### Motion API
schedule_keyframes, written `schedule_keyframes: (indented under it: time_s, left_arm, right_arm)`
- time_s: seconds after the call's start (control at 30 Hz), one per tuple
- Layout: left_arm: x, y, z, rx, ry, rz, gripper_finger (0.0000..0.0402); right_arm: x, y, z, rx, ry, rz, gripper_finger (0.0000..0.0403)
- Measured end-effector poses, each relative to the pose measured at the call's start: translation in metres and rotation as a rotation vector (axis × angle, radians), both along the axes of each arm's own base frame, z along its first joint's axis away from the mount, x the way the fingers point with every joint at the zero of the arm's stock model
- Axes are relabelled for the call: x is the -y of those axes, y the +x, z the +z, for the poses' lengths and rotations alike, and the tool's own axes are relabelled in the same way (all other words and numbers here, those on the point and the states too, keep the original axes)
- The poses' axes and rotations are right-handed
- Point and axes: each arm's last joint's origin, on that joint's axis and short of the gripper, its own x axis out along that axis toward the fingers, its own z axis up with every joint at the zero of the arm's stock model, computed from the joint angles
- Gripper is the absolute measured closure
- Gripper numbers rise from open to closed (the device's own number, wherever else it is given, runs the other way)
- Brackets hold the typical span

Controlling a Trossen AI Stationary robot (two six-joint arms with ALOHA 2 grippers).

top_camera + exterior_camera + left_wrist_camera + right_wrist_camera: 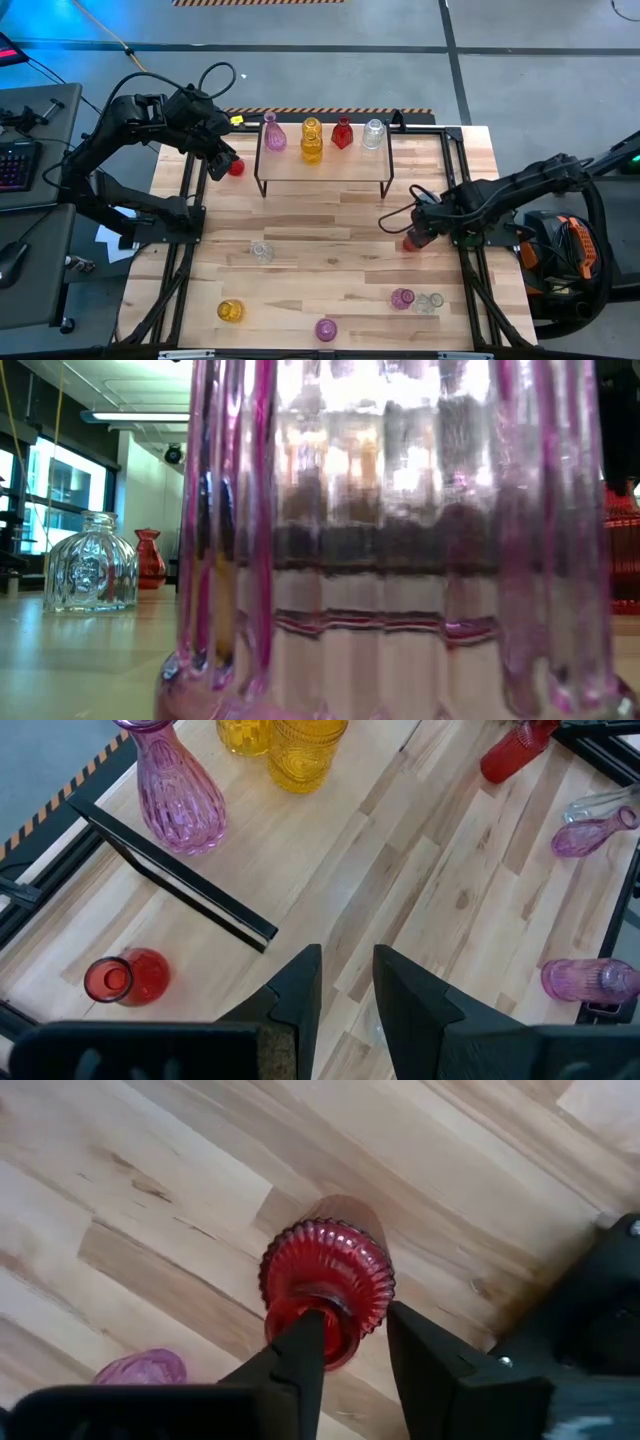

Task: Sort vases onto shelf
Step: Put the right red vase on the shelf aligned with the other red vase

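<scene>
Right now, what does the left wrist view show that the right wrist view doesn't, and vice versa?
Left wrist only: the left fingers with nothing between them, above bare table; a red vase standing near the shelf's black frame; a pink vase and a yellow vase beyond that frame.

Right wrist only: the right fingers on either side of the neck of a ribbed red vase, close up.

Shared: the wooden tabletop and pink glass standing on it.

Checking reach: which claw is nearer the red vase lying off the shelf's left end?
Left. The left claw hangs well above that red vase; the right claw is across the table, at another red vase.
</scene>
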Motion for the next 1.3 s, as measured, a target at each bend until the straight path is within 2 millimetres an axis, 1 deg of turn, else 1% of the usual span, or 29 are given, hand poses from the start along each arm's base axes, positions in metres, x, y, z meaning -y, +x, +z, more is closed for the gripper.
schedule_keyframes:
  time_s: [0.23, 0.5, 0.77, 0.87, 1.07, 1.3]
  left_arm:
    - [0.0, 0.0, 0.0, 0.0, 0.0, 0.0, 0.0316]
    - [0.0, 0.0, 0.0, 0.0, 0.0, 0.0, 0.0316]
    - [0.0, 0.0, 0.0, 0.001, 0.0, 0.0, 0.0316]
    - [0.0, 0.0, 0.0, 0.0, 0.0, 0.0, 0.0316]
    - [0.0, 0.0, 0.0, 0.0, 0.0, 0.0, 0.0316]
    - [0.0, 0.0, 0.0, 0.0, 0.0, 0.0, 0.0316]
  right_arm:
    - [0.0, 0.001, -0.006, 0.017, 0.009, -0.017, 0.0342]
    - [0.001, 0.003, -0.001, 0.037, 0.013, -0.026, 0.0395]
    - [0.007, 0.008, 0.004, 0.068, 0.056, -0.031, 0.0399]
    - [0.011, 0.012, 0.016, 0.106, 0.059, -0.025, 0.0399]
    - [0.025, 0.018, 0.047, 0.156, 0.034, 0.0, 0.0401]
    - [0.048, 0.037, 0.086, 0.207, -0.017, 0.098, 0.0402]
